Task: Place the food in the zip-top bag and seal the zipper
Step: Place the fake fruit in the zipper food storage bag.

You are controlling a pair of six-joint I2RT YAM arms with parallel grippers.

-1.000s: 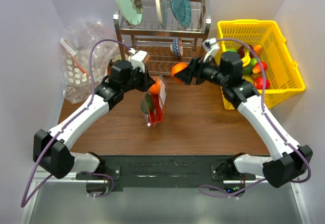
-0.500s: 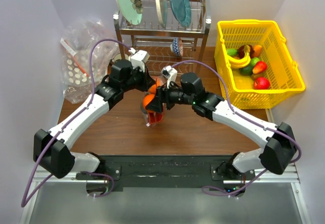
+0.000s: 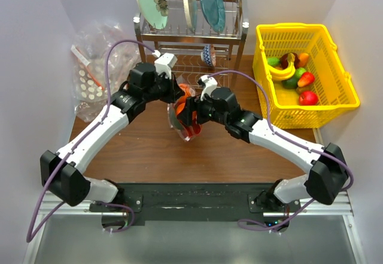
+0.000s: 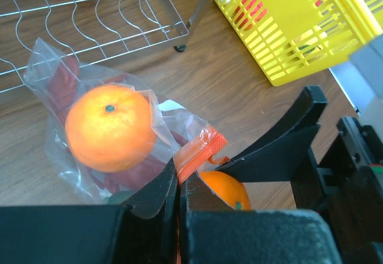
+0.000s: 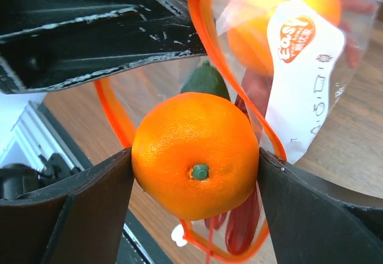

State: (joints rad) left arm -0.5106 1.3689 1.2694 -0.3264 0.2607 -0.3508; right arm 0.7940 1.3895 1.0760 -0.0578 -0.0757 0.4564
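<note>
My left gripper [image 3: 173,94] is shut on the red zipper edge [image 4: 200,150] of the clear zip-top bag [image 3: 187,126] and holds it up with its mouth open. Inside the bag in the left wrist view are an orange [image 4: 109,126], red lobster parts [image 4: 63,84] and a dark green fruit [image 4: 119,197]. My right gripper [image 5: 194,156] has its fingers open around a second orange [image 5: 194,153] at the bag's mouth, inside the loop of the red rim [image 5: 206,42]. The green fruit [image 5: 206,79], the lobster [image 5: 245,219] and the white label [image 5: 299,72] show behind it.
A yellow basket [image 3: 326,105] of toy fruit stands at the right. A metal dish rack [image 3: 191,33] with plates is behind the bag. A heap of clear dotted plastic bags [image 3: 96,66] lies at the back left. The basket [image 4: 287,48] and rack wires [image 4: 90,12] show in the left wrist view.
My right arm has swung left from the basket side, carrying the orange to the bag's mouth. My left gripper has kept hold of the bag and shifted slightly.
</note>
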